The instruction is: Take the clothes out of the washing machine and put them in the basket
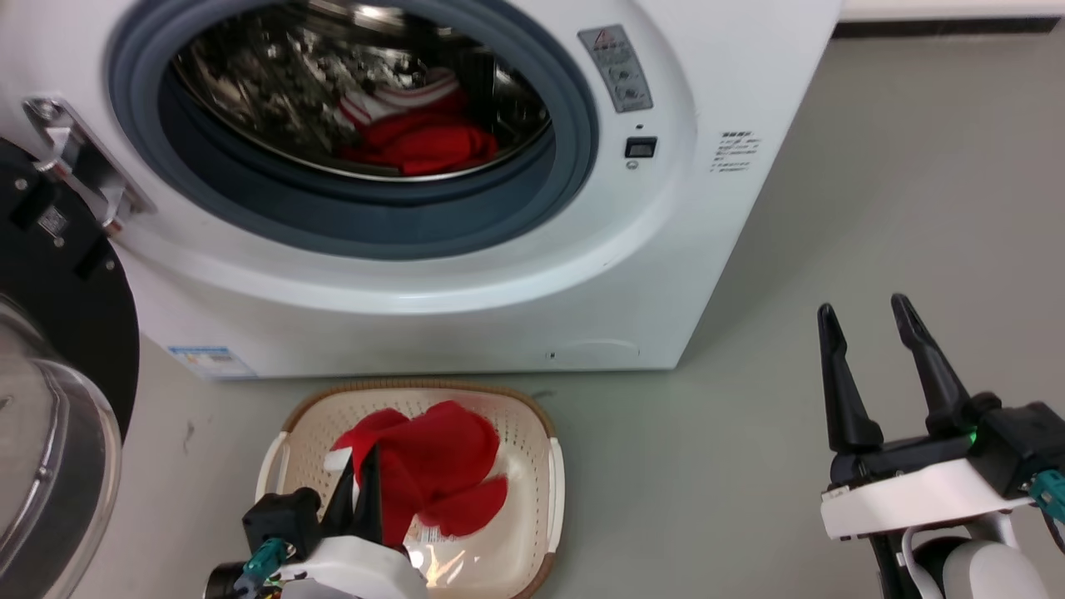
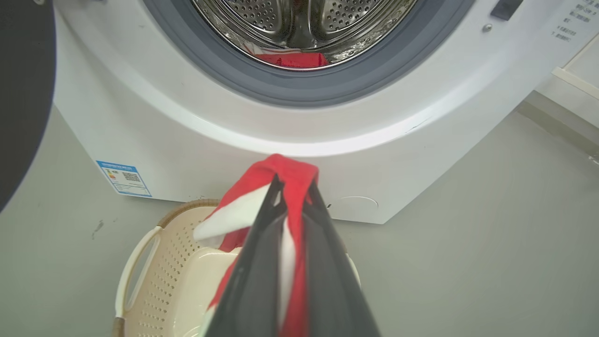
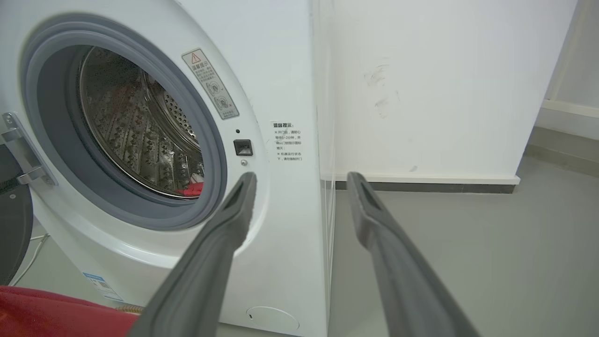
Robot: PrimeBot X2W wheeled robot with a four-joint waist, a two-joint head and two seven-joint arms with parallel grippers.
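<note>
Jaws clenched: left gripper [image 2: 294, 185] pinches a limp red garment [image 1: 441, 466] over the basket [image 1: 553, 474], six o'clock of the washing machine [image 1: 666, 249]. Right gripper [image 1: 861, 306] spread, empty. More clothes [image 1: 424, 137] in the drum [image 1: 274, 100], likely soft and light: pinch a raised fold.

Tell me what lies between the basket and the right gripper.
Bare grey floor, nothing else: the head view shows it between the basket and the open right gripper.

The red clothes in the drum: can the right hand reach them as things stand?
Probably yes. The door is swung open, the right hand is open and empty, and nothing lies between it and the red clothes in the drum.
</note>
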